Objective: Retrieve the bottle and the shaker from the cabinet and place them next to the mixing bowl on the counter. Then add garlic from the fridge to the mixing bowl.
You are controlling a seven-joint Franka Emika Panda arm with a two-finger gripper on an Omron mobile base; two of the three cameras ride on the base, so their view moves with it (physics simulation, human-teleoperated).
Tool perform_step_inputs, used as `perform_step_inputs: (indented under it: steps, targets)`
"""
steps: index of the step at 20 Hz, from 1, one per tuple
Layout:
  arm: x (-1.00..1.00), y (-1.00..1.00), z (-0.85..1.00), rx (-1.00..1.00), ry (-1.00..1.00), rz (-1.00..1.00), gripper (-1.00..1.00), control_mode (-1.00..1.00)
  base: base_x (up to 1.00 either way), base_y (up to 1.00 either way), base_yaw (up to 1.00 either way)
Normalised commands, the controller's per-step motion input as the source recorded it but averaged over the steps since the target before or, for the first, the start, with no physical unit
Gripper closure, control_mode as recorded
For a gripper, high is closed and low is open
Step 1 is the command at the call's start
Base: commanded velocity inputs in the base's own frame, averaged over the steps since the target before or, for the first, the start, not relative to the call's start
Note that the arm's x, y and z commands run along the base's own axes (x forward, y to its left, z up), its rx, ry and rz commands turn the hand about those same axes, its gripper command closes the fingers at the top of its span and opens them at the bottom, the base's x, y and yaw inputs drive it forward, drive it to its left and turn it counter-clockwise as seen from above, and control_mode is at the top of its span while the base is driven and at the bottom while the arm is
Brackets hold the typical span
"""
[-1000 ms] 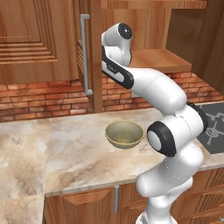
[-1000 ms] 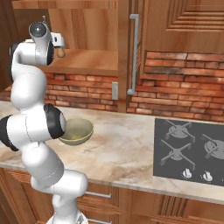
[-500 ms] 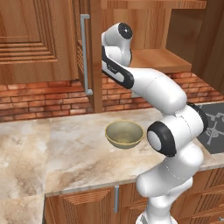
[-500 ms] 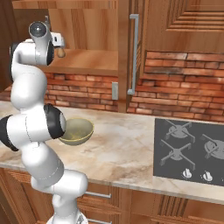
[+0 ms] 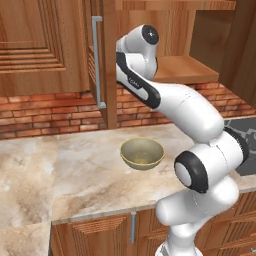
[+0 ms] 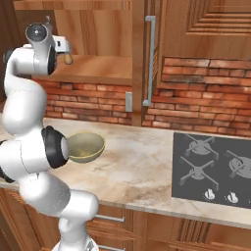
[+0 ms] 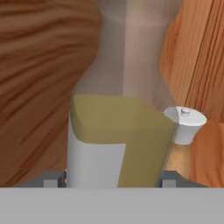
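The bottle [image 7: 118, 131], olive-yellow liquid under a clear narrow neck, stands right in front of the hand on the wooden shelf [image 6: 98, 68] of the open cabinet. My gripper [image 7: 111, 179] is shut on the bottle, with one dark fingertip [image 7: 51, 179] pressed against each side of its base. The shaker [image 7: 184, 124], pale-topped over brown, stands just right of the bottle and slightly behind it. In the right base view the gripper [image 6: 62, 49] reaches into the cabinet, with the shaker's brown base [image 6: 68, 59] beside it. The mixing bowl [image 5: 142, 152] [image 6: 86, 146] sits on the counter [image 5: 75, 170] below.
The open cabinet door with its silver bar handle [image 5: 96, 60] hangs left of the arm. A brick backsplash [image 6: 196, 98] runs behind the counter. A dark gas hob [image 6: 211, 169] is set in the counter to the right.
The jaws have come in from wide apart onto the bottle's sides. The arm has shifted slightly; the bowl and the shaker have stayed in place.
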Motion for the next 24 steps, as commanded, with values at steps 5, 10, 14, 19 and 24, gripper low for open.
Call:
perform_step_inputs:
  steps: [5, 10, 14, 19, 24]
  targets:
    - [-0.64, -0.47, 0.00, 0.02, -0.12, 0.00, 1.00, -1.00, 0.00, 0.00, 0.00]
    - [-0.73, -0.50, 0.01, 0.03, -0.11, 0.00, 1.00, -1.00, 0.00, 0.00, 0.00]
    - [-0.85, -0.45, 0.10, 0.02, -0.01, 0.00, 1.00, -1.00, 0.00, 0.00, 0.00]
    - [-0.78, -0.35, 0.10, 0.00, 0.00, 0.00, 1.00, -1.00, 0.00, 0.00, 0.00]
    - [-0.74, -0.49, -0.01, 0.00, 0.00, 0.00, 1.00, -1.00, 0.00, 0.00, 0.00]
